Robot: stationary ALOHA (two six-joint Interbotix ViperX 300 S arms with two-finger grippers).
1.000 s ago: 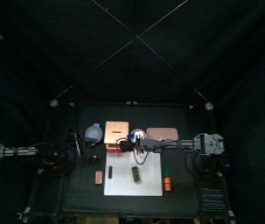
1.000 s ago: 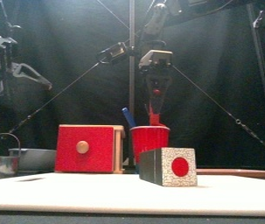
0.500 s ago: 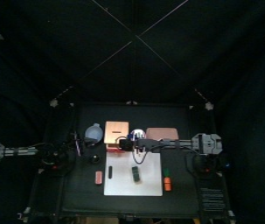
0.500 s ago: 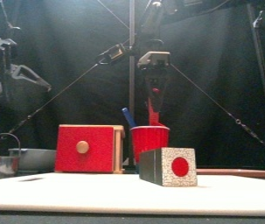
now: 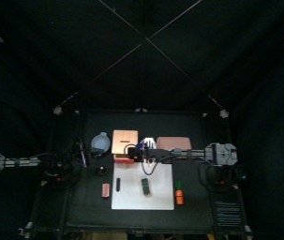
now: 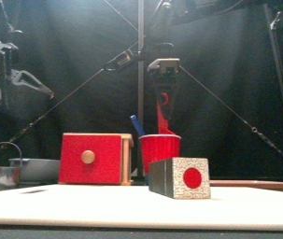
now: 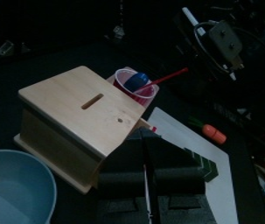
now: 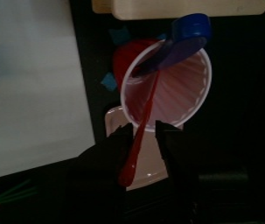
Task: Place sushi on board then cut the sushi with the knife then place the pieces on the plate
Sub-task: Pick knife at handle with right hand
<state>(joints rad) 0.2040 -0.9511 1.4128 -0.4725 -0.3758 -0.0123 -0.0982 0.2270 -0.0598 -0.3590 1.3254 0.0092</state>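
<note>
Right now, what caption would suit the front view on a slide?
Right gripper open around the red knife in the red cup, sushi roll waiting on the white board.

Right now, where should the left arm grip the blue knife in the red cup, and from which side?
Grip the blue knife by its upper end, the only part showing above the rim of the red cup. It leans toward the wooden box, so probably come from above, pincer tilted along that lean. Mind the right pincer open around the red knife in the cup.

Overhead, table-level and wrist cameras share cup (image 6: 160, 148)
</note>
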